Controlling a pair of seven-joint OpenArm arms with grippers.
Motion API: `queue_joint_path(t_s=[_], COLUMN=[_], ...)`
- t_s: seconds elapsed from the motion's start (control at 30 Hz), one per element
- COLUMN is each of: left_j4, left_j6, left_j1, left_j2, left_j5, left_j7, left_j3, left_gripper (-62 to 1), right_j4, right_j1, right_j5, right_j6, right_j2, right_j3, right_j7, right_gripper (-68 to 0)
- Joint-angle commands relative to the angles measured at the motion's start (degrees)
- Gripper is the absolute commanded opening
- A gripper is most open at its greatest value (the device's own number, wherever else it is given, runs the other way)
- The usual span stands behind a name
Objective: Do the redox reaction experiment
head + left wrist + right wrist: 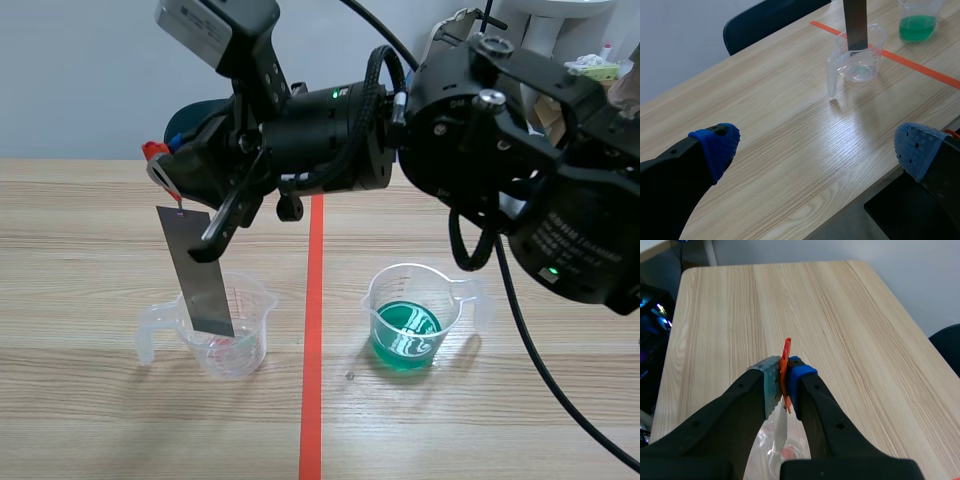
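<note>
A grey metal strip (200, 270) hangs from a small orange clip (152, 152). My right gripper (162, 166), whose arm reaches across from the right, is shut on that clip (785, 371). The strip's lower end (856, 25) sits in the mouth of a clear beaker (240, 345) left of the tape line, which holds a trace of pinkish liquid. A second clear beaker (410, 315) with green liquid stands right of the line. My left gripper (815, 147) is open over the table's near edge, well short of the clear beaker (860, 57), with nothing between its fingers.
An orange-red tape line (312, 350) runs between the two beakers. A dark chair (765, 20) stands beyond the far table edge. The green beaker (917, 20) lies past the tape line from my left gripper. The table edge (880, 185) is close under the left gripper.
</note>
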Motion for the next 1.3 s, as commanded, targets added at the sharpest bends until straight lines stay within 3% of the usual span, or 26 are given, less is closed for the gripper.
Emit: queue_joint_path(t_s=[0.0, 0.43, 0.73, 0.9, 1.2, 1.27], left_j4=[0.17, 0.17, 0.17, 0.17, 0.17, 0.17], left_j6=[-0.15, -0.15, -0.15, -0.15, -0.15, -0.15], left_j1=[0.07, 0.07, 0.07, 0.07, 0.07, 0.07], left_j2=[0.17, 0.17, 0.17, 0.17, 0.17, 0.17], left_j5=[-0.35, -0.33, -0.33, -0.33, -0.33, -0.33], left_j7=[-1.14, -1.14, -1.14, -1.14, -1.09, -1.01], left_j3=[-0.39, -0.39, -0.39, -0.39, -0.39, -0.39], left_gripper=[1.4, 1.4, 1.4, 1.4, 1.4, 1.4], right_j4=[-0.42, -10.84, -11.08, -11.08, -11.08, -11.08], right_j1=[0.66, 0.68, 0.68, 0.68, 0.68, 0.68], right_j5=[-0.07, -8.07, -9.27, -10.34, -11.06, -12.39], right_j6=[-0.20, 0.02, 0.31, 2.62, 2.62, 2.84], right_j2=[-0.39, -2.97, -2.97, -3.06, -3.06, -3.08], right_j3=[-0.39, -1.60, -1.60, -1.60, -1.60, -1.60], right_j7=[2.23, 9.57, 9.73, 9.70, 9.73, 9.73], right_gripper=[-66.9, -66.9, -66.9, -66.9, -66.8, -63.8])
